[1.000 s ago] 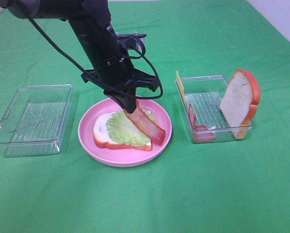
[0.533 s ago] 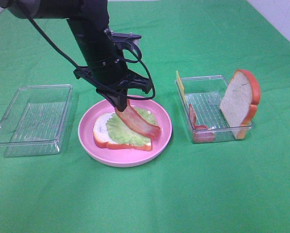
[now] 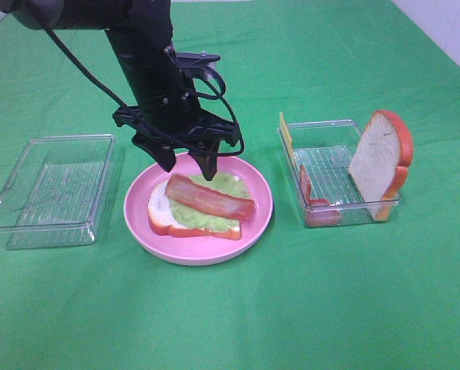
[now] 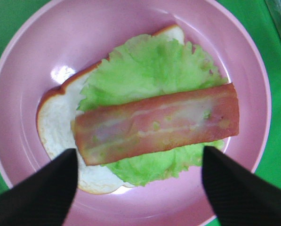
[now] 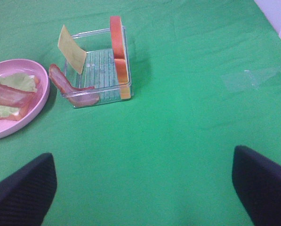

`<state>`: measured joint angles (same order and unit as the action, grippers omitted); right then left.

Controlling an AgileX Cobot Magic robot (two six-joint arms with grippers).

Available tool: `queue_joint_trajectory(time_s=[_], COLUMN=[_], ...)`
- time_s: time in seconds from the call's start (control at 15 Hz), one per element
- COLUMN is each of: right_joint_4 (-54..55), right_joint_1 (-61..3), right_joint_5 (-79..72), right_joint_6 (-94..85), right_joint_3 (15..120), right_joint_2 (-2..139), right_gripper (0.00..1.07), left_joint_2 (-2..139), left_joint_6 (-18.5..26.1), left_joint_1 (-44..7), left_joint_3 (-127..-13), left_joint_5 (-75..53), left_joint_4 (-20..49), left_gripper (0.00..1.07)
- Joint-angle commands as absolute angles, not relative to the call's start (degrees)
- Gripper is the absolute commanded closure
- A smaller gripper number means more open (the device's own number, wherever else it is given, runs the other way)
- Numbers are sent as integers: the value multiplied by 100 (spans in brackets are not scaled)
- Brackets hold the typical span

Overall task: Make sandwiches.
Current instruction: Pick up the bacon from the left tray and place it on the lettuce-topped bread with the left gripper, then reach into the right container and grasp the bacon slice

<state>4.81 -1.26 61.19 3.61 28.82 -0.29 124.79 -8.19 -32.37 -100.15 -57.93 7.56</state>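
Note:
On the pink plate [image 3: 141,227] lies a bread slice [image 3: 159,210] with a lettuce leaf [image 3: 228,186] and a bacon strip [image 3: 210,198] flat on top. The wrist view shows the bacon [image 4: 156,125] across the lettuce [image 4: 154,70] and bread [image 4: 53,125]. My left gripper [image 3: 188,166] is open just above the bacon's near end, touching nothing. The right tray [image 3: 330,154] holds a second bread slice [image 3: 381,162] upright, another bacon strip [image 3: 310,196] and a cheese slice [image 3: 287,132]. My right gripper [image 5: 140,188] is open over bare cloth, out of the high view.
An empty clear tray [image 3: 52,189] stands left of the plate. Green cloth covers the table. In the right wrist view the right tray [image 5: 100,70] sits beyond the gripper, with a clear plastic scrap [image 5: 253,77] off to one side.
My left gripper lowered the bacon strip from a tilt to flat on the lettuce, then opened and let it go. The right side has not changed.

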Motion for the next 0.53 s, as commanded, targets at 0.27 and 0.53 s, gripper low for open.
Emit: queue_joint_trajectory(time_s=[0.27,0.53], right_joint_4=[487,487], right_joint_1=[-115,-115], right_joint_5=[6039,6039], right_joint_6=[269,269], right_joint_3=[2876,2876], right_joint_2=[-103,-97], right_gripper=[11,11], left_joint_2=[12319,11706], left_joint_6=[-1026,-917], left_joint_1=[-3254,-2842], left_joint_3=[-10044,-10651], left_joint_5=[-5816,-6652], left_joint_4=[584,269], left_gripper=[6,6])
